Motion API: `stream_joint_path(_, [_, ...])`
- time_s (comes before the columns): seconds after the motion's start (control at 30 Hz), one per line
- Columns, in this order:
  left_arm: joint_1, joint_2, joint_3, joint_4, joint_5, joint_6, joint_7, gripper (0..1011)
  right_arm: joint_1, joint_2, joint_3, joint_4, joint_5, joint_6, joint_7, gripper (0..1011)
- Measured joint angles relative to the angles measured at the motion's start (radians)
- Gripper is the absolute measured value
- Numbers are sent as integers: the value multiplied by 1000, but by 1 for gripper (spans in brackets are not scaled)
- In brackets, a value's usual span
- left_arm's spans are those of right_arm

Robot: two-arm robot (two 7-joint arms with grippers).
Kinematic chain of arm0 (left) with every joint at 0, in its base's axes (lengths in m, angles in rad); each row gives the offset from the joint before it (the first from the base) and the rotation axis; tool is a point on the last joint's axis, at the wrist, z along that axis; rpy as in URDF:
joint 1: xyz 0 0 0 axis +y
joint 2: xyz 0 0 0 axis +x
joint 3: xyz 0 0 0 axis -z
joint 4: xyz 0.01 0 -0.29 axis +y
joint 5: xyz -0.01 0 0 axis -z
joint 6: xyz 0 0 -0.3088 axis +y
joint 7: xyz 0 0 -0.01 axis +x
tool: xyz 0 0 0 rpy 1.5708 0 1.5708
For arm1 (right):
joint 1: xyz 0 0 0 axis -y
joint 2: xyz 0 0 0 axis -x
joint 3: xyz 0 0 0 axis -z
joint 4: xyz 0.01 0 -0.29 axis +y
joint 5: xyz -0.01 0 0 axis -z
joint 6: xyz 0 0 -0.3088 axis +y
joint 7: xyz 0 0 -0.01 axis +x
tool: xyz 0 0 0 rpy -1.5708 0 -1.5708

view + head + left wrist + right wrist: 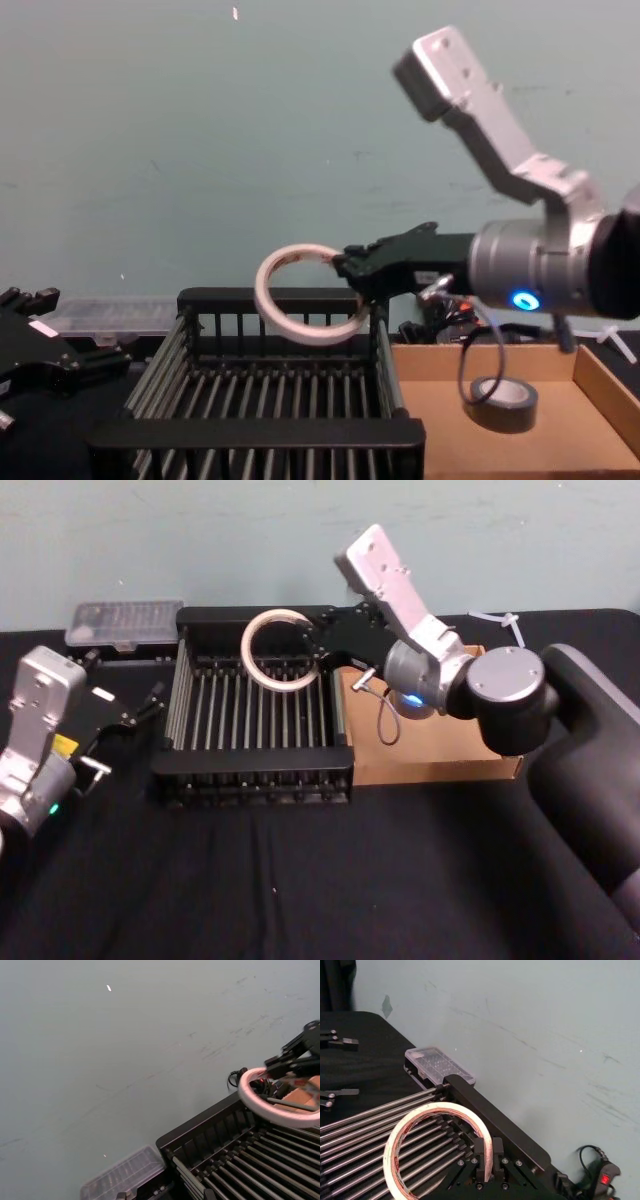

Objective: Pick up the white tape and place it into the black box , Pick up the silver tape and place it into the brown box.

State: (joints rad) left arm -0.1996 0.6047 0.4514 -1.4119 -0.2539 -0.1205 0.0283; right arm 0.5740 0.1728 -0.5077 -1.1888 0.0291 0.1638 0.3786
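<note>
The right end effector point(345, 266) pinches the white tape point(300, 295) by its rim, holding it above the far end of the black box point(260, 432). The silver tape point(503, 403) already lies in the brown box point(604, 388) beside it. Next, I'd say: lower and let go. The left end effector point(150, 702), jaws apart, idles left of the black box.
</note>
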Motion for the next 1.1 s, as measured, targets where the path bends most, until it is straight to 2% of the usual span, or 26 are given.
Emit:
stream_joint_path(0.23, [0, 0, 0, 0, 0, 0, 0, 1001, 46, -54, -18, 131, -32, -49, -14, 98])
stream_joint_path(0.43, [0, 0, 0, 0, 0, 0, 0, 1001, 61, -78, -26, 194, -57, -57, -18, 98])
stream_joint_path(0.57, [0, 0, 0, 0, 0, 0, 0, 1001, 65, -85, -30, 210, -71, -56, -18, 98])
stream_joint_path(0.9, [0, 0, 0, 0, 0, 0, 0, 1001, 65, -83, -29, 208, -69, -56, -18, 103])
stream_joint_path(1.03, [0, 0, 0, 0, 0, 0, 0, 1001, 65, -83, -29, 207, -68, -56, -18, 184])
stream_joint_path(1.1, [0, 0, 0, 0, 0, 0, 0, 1001, 65, -83, -29, 206, -67, -56, -18, 262])
